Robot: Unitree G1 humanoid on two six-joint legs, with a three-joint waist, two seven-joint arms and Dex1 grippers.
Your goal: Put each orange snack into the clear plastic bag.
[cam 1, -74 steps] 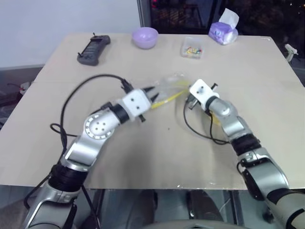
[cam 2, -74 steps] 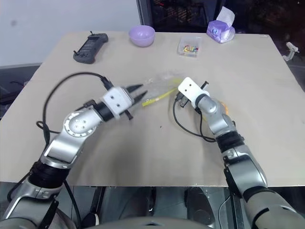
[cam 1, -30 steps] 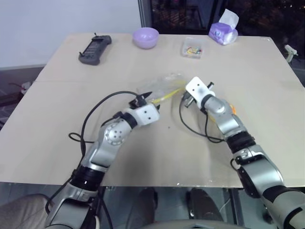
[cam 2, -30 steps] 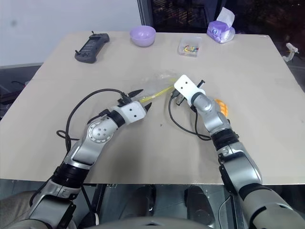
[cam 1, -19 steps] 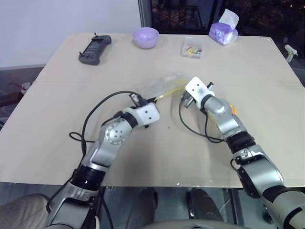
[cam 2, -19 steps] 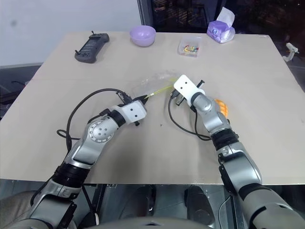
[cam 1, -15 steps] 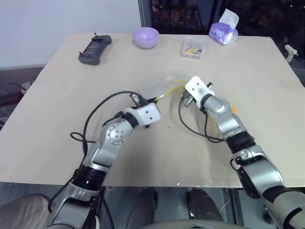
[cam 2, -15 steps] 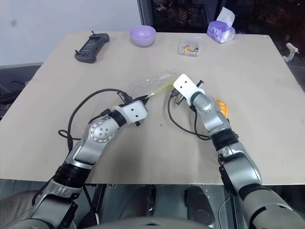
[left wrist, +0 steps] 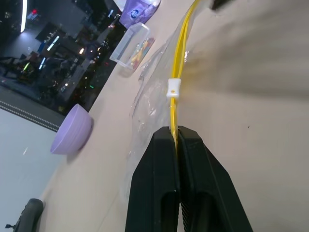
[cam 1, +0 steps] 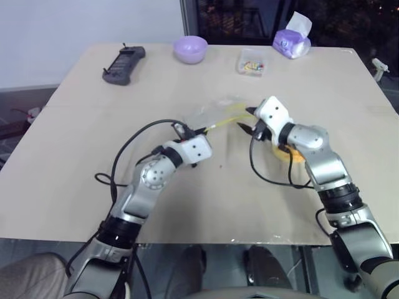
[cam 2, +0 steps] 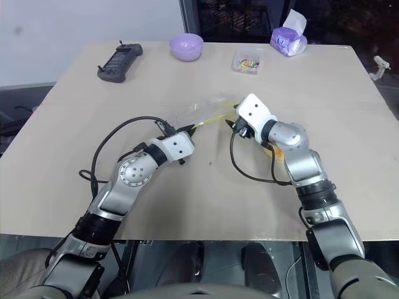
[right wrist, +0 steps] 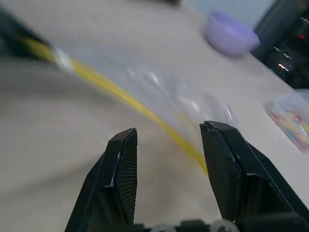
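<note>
The clear plastic bag (cam 1: 214, 114) lies crumpled at the table's middle, its yellow strip (left wrist: 179, 58) stretched out along the mouth. My left gripper (left wrist: 174, 131) is shut on the near end of that strip. My right gripper (right wrist: 168, 137) stands open just above the strip's other end, and the strip runs between its fingers (right wrist: 227, 159) without being pinched. The orange snack (cam 1: 295, 156) lies on the table under my right forearm, mostly hidden by it.
Along the table's (cam 1: 336, 87) far edge stand a black remote (cam 1: 123, 64), a lilac bowl (cam 1: 190, 48), a small clear box of colourful bits (cam 1: 250, 64) and a purple tissue pack (cam 1: 291, 40). Black cables loop beside both forearms.
My left gripper has shut on the bag's yellow strip. My right gripper has opened, letting go of the bag's mouth, and has drawn back and up as its elbow swung outward.
</note>
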